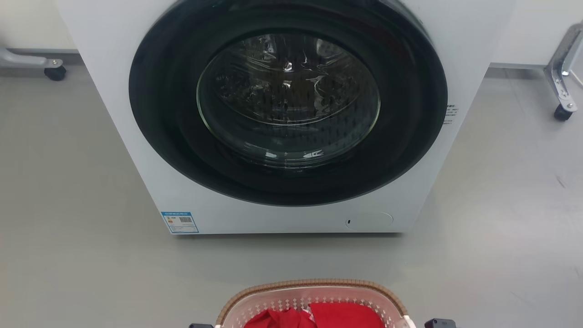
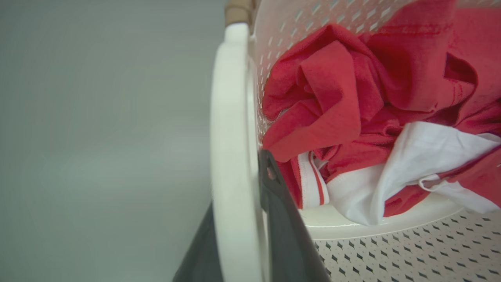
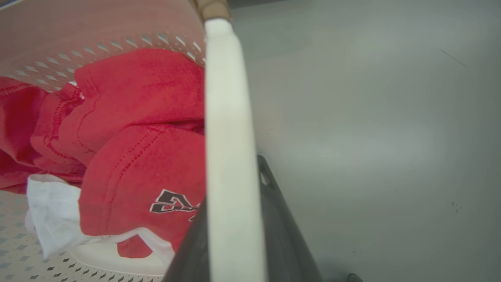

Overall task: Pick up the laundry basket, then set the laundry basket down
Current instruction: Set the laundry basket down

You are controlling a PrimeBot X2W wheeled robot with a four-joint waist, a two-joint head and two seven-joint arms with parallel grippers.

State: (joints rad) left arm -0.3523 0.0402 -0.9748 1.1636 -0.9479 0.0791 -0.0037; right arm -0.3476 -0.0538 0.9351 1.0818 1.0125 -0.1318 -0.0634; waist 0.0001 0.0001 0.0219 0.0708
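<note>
Laundry basket [image 1: 314, 283] sits at the bottom edge of the head view, centred, brown rim toward the washer. Cannot tell whether it rests on the floor [image 1: 68, 191] or hangs clear of it.

Left gripper [image 2: 238, 188]: one dark finger on each side of the basket's white left handle [image 2: 231, 109], both touching it, clamped on the loop. Its dark tip peeks in at the basket's left corner in the head view [image 1: 200, 325].

Inside the basket: crumpled red clothes [image 2: 328, 90] piled against the perforated wall, with a white garment [image 2: 411, 156] beside and partly under them. One red piece carries a dark print [image 3: 172, 201].

Right gripper [image 3: 231, 188]: same grip, with fingers on both sides of the white right handle [image 3: 229, 109], closed on it. Its dark tip shows at the basket's right corner [image 1: 439, 323].

Beyond the basket, left to right:
- A black castor [image 1: 54, 72] on a metal leg, far left.
- A white washing machine [image 1: 291, 218] facing the basket, a strip of bare floor between them. Its round door glass [image 1: 288, 98] is shut, and a blue label [image 1: 179, 222] sits at the lower left of the front.
- A second castor frame [image 1: 564, 86], far right.
</note>
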